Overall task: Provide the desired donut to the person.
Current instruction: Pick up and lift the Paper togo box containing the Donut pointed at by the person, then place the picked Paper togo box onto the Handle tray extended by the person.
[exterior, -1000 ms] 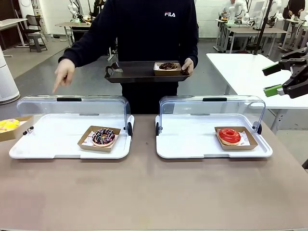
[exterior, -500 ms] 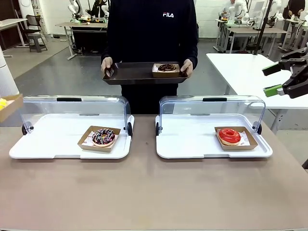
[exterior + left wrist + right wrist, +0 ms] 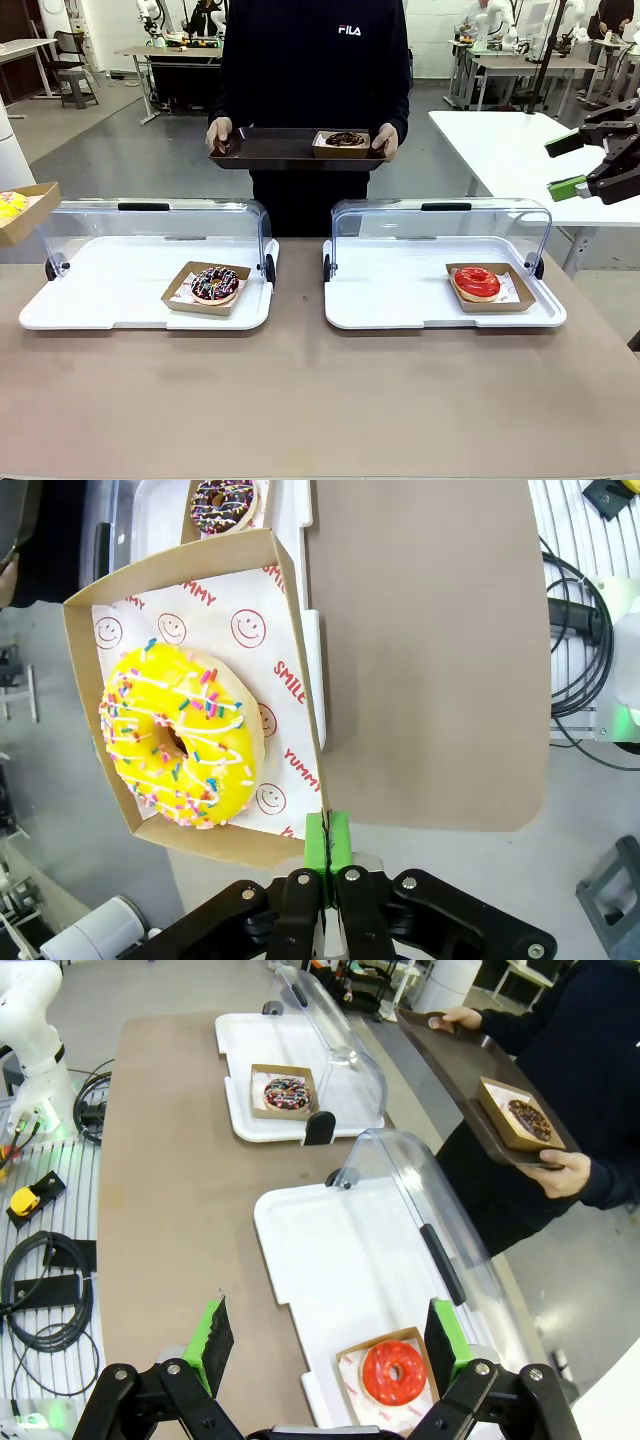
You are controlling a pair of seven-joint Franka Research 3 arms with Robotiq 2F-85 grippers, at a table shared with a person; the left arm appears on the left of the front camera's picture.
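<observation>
Left claw (image 3: 327, 825): green pads are pressing together, pinching the rim of a brown cardboard box (image 3: 170, 572) and holding it in the air at the worktop's (image 3: 430, 650) left edge.
Yellow donut (image 3: 180, 735): is lying in that box on paper printed with red smiley faces, and is carrying white icing lines and coloured sprinkles.
Right claw (image 3: 566, 165): jaws are standing wide apart, gripping nothing and hanging in the air beyond the worktop's right edge.
Left wrist view: is giving the grip itself and the whole yellow donut from above, where the front view is catching a corner of the box against the picture's left edge.
Front view: is showing the person (image 3: 310, 70) standing at the far edge, with both hands carrying a dark tray (image 3: 270, 150) that is bearing a chocolate donut (image 3: 345, 139) in its own box.
Right wrist view: is looking along the worktop over two white display trays with raised clear lids. The red donut (image 3: 393, 1372) is sitting in the nearer one and the sprinkled chocolate donut (image 3: 286, 1094) in the farther.
Cut off: the sprinkled chocolate donut is being clipped by the top edge in the left wrist view.
</observation>
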